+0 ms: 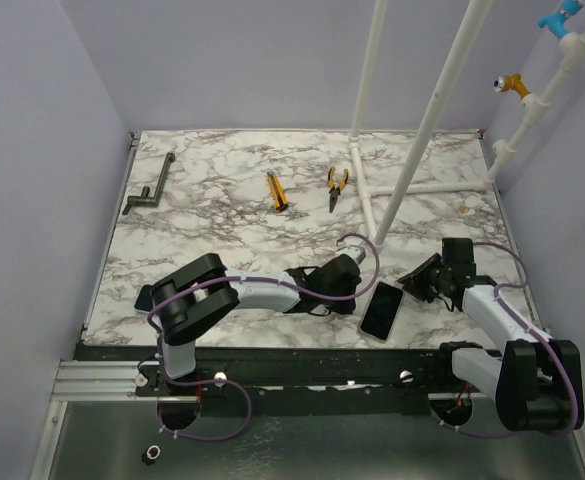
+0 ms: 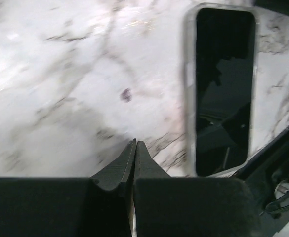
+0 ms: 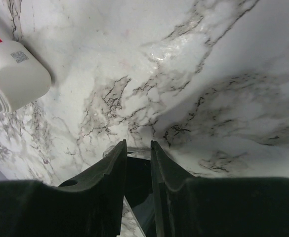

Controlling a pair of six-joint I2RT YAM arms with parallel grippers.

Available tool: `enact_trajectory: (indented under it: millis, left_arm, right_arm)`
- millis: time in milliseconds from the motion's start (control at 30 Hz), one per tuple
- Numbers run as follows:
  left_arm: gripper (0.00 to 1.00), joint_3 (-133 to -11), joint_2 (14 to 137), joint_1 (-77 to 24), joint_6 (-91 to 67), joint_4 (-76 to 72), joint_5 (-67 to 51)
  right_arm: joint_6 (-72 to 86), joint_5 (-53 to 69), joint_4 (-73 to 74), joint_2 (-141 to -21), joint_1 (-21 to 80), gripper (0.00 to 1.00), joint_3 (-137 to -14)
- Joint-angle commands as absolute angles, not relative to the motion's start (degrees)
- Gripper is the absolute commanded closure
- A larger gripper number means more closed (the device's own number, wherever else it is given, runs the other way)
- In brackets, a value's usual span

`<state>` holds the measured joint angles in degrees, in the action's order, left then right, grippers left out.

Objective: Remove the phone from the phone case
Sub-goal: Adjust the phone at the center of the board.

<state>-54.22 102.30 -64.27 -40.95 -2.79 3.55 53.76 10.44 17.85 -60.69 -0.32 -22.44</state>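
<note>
The phone (image 1: pixel 382 310) lies screen up near the table's front edge, its black glass framed by the clear phone case (image 2: pixel 189 89). My left gripper (image 1: pixel 350 300) is low over the marble just left of the phone; its fingers (image 2: pixel 135 148) are pressed together with nothing between them. My right gripper (image 1: pixel 415 283) is at the phone's far right end. In the right wrist view its jaws (image 3: pixel 138 148) stand a narrow gap apart above the phone's end, with the clear rim of the case (image 3: pixel 107 151) showing past the tips. My right gripper holds nothing.
A yellow utility knife (image 1: pixel 277 190), yellow-handled pliers (image 1: pixel 338 185) and a dark metal crank (image 1: pixel 147 190) lie at the back of the table. White pipe framing (image 1: pixel 372 190) rises at the back right, and one pipe (image 3: pixel 16 79) shows left of my right gripper. The black front rail (image 2: pixel 277 163) runs close beside the phone.
</note>
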Motion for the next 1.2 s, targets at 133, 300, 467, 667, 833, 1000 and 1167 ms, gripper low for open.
enact_trajectory:
  millis: [133, 300, 467, 667, 833, 1000, 1167]
  left_arm:
    - [1.00, -42.5, 85.5, -65.1, -38.9, -0.8, 2.9]
    - [1.00, -42.3, 84.3, -71.6, -31.8, -4.3, -6.0]
    - [1.00, -48.6, 92.5, -74.7, -26.0, -4.7, -11.2]
    - [1.00, -53.2, 101.1, -75.3, -25.7, -6.5, -15.4]
    - [1.00, -55.4, 106.2, -75.3, -25.7, -6.9, -14.1]
    - [1.00, -55.9, 108.2, -74.8, -27.4, -7.9, -8.8]
    - [1.00, -54.6, 108.3, -72.6, -31.0, -9.7, -6.2]
  right_arm:
    - [51.4, 9.2, 19.2, -62.9, -0.1, 0.68, -23.7]
    - [50.1, 12.0, 14.4, -65.6, -0.1, 0.69, -23.2]
    - [49.4, 12.1, 13.2, -67.3, -0.1, 0.69, -24.9]
    - [48.2, 11.6, 13.0, -67.7, -0.1, 0.69, -26.5]
    - [48.5, 12.8, 11.5, -68.4, -0.1, 0.69, -24.9]
    - [47.7, 14.9, 9.8, -68.4, -0.1, 0.69, -22.9]
    - [45.8, 15.5, 11.1, -67.8, -0.1, 0.69, -21.7]
